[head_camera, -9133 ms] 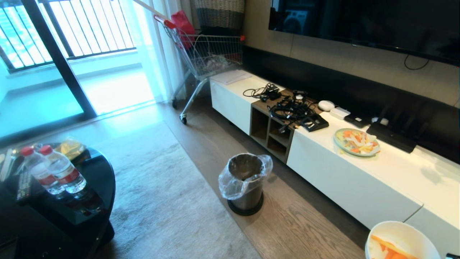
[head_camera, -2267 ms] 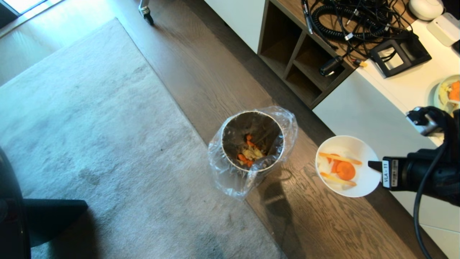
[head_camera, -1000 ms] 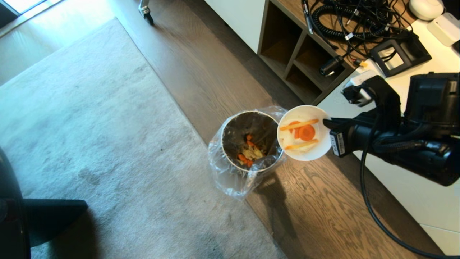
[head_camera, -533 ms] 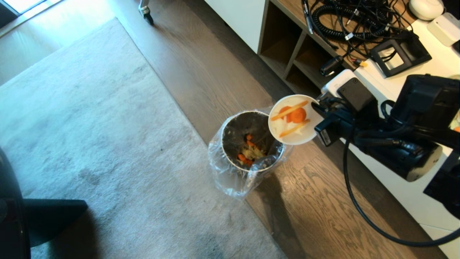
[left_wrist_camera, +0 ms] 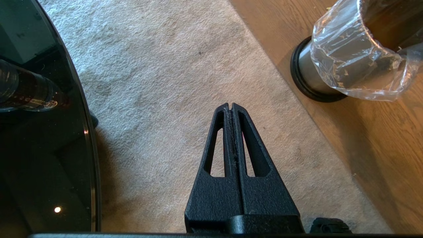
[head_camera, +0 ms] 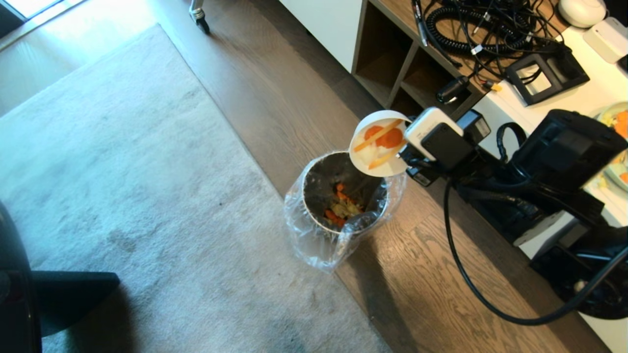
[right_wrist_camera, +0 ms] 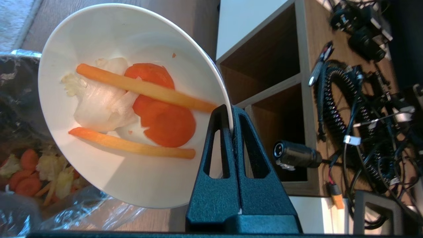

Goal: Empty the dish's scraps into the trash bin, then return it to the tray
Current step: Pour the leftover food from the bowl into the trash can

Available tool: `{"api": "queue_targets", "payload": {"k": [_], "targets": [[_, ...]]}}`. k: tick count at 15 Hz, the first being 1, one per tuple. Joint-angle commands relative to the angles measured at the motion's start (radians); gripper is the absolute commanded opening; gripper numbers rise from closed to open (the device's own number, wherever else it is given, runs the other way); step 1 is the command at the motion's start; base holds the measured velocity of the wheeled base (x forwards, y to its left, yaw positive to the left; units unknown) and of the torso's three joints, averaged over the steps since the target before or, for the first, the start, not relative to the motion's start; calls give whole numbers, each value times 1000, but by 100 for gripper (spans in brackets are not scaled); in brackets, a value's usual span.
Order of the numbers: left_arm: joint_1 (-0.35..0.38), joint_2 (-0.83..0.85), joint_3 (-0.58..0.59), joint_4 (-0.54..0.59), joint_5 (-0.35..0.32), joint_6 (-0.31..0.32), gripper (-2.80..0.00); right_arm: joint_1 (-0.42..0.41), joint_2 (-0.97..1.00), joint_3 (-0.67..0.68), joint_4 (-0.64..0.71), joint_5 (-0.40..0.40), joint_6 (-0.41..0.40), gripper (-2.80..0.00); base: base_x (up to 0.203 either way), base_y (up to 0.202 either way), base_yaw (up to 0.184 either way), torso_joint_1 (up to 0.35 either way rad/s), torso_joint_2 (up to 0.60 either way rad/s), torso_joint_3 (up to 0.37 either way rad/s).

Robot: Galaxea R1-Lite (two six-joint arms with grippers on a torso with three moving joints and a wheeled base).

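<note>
Since half a second ago, your right gripper [right_wrist_camera: 230,114] has swung the dish [head_camera: 377,142] up and left, tipping it steeply over the bin's [head_camera: 343,193] far right rim. It pinches the dish's rim tight. You can see the scraps [right_wrist_camera: 138,105] have not slid out yet, so the dump is only begun; emptying and returning to the tray, out of view, remain. Your left gripper [left_wrist_camera: 231,107] hangs clenched and empty over the rug [left_wrist_camera: 185,72].
</note>
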Motion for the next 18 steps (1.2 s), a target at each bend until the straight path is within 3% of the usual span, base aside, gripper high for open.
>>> {"api": "queue_targets", "payload": {"k": [1,9,11,13,18], "targets": [[0,0,0,-1,0,-1,-280,15,42,14,-79,-1,-38,-280,0,0,0,0,0,0],[0,0,0,-1,0,-1,-280,25,114,24,-235,5,-126,-280,0,0,0,0,0,0],[0,0,0,-1,0,-1,-280,28,133,26,-279,5,-104,-280,0,0,0,0,0,0],[0,0,0,-1,0,-1,-280,41,159,35,-340,1,-34,-280,0,0,0,0,0,0],[0,0,0,-1,0,-1,-280,42,170,34,-342,-1,63,-280,0,0,0,0,0,0]]}}
